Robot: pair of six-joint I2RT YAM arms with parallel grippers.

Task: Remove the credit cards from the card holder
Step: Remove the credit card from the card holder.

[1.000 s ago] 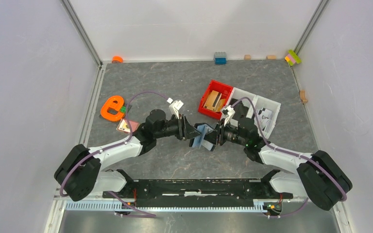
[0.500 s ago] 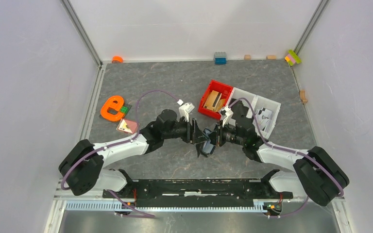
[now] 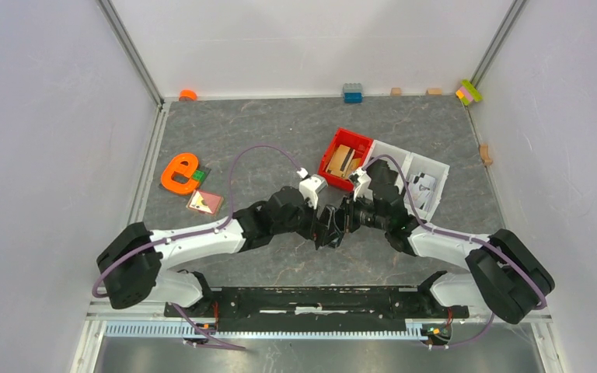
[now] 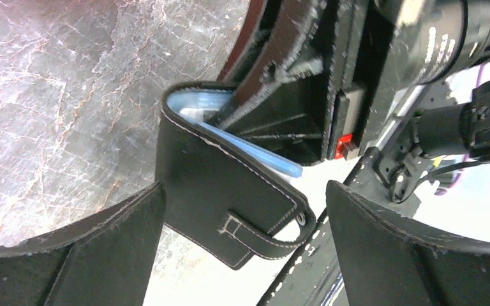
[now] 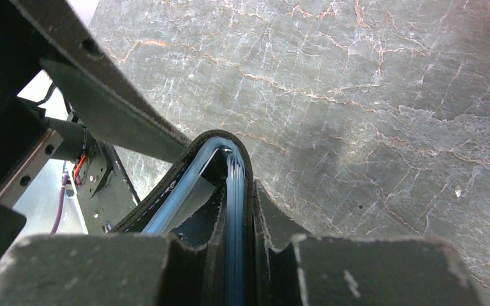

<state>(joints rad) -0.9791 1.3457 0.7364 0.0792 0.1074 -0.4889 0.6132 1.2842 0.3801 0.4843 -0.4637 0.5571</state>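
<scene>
Holding one wallet (image 4: 217, 172) flap in my right gripper (image 5: 233, 245); my left gripper (image 4: 245, 204) gapes wide around the other flap.

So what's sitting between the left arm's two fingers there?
The black card holder: its flap with the snap strap sits between the open left fingers, shown in the left wrist view. The right fingers pinch its other half.
</scene>
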